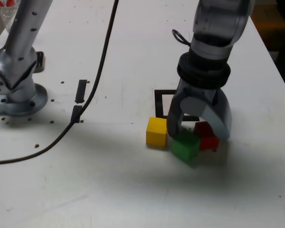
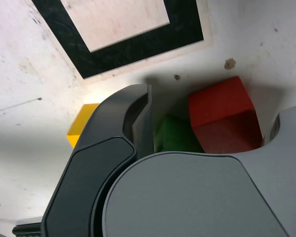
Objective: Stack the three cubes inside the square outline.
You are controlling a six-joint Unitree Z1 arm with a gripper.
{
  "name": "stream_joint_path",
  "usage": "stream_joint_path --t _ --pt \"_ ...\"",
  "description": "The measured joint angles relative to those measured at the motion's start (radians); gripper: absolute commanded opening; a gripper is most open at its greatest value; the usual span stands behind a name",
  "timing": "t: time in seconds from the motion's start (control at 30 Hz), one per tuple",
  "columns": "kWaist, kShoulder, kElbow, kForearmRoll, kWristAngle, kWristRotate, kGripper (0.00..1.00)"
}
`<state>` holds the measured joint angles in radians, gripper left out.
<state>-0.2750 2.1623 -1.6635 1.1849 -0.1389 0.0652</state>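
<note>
Exterior view first: the gripper (image 1: 195, 130) is down at the table with its jaws spread wide, straddling the green cube (image 1: 185, 146) and the red cube (image 1: 206, 136), gripping nothing yet as far as I can tell. Green sits at the front, red just behind it toward two o'clock, and the yellow cube (image 1: 156, 132) stands just outside one finger, at nine o'clock from green. All three lie at the near edge of the square outline (image 1: 158, 97), none inside it, so I'd judge stacking hasn't begun and this is the first pick. Next it must settle on a single cube before closing; with two between the jaws, that looks awkward.

Wrist view adds what the arm hides outside: the outline's white centre is bare, and red and green are touching or nearly so. Only the exterior view shows yellow whole.
</note>
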Motion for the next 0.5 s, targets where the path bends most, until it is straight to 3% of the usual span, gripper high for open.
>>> stream_joint_path --t 0.5 --pt "-0.064 0.003 -0.002 -0.016 -0.013 -0.052 0.9"
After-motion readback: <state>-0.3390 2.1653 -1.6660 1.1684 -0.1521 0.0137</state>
